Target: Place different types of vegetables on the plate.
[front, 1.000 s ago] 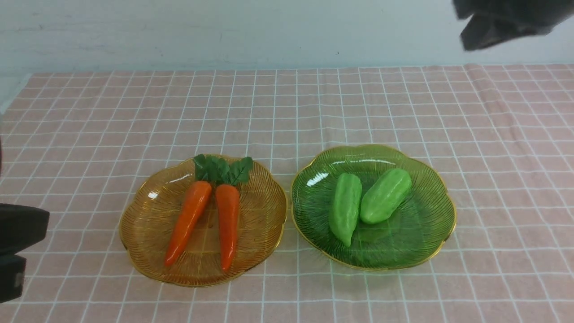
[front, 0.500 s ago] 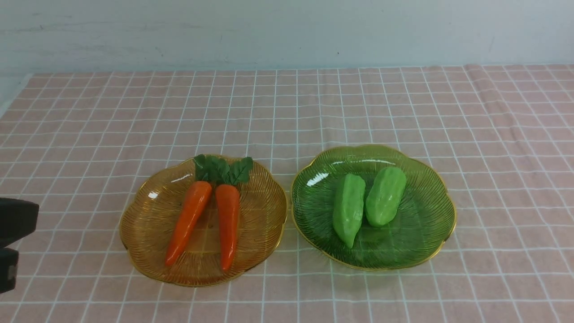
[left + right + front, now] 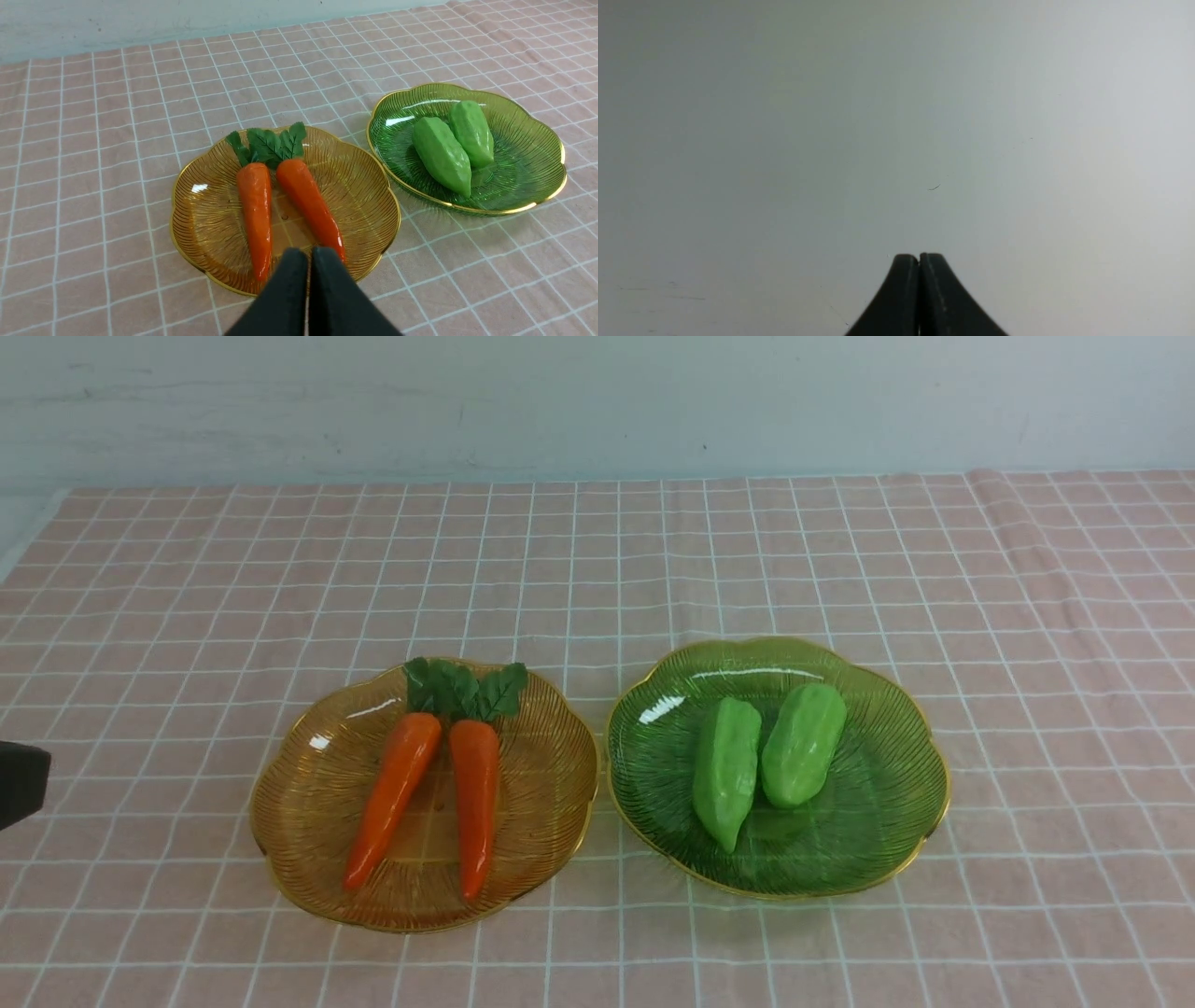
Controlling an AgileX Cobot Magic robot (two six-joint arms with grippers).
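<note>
**Glossy carrots, ridged gourds lie sorted on two plates**

Two glossy orange toy carrots with dark green leafy tops (image 3: pixel 474 803) rest on the scalloped amber plate (image 3: pixel 546 831); two light-green ridged gourd-like pieces (image 3: pixel 726 775) lie on the green plate (image 3: pixel 878 831), right of the amber one. All look light and stiff, the carrots likely slippery, best gripped mid-body. Both the left gripper (image 3: pixel 304 254) and right gripper (image 3: pixel 918 259) are closed, holding nothing. A pink checked cloth (image 3: pixel 467 569) spreads around the amber plate, a pale wall (image 3: pixel 597 411) beyond it.
</note>
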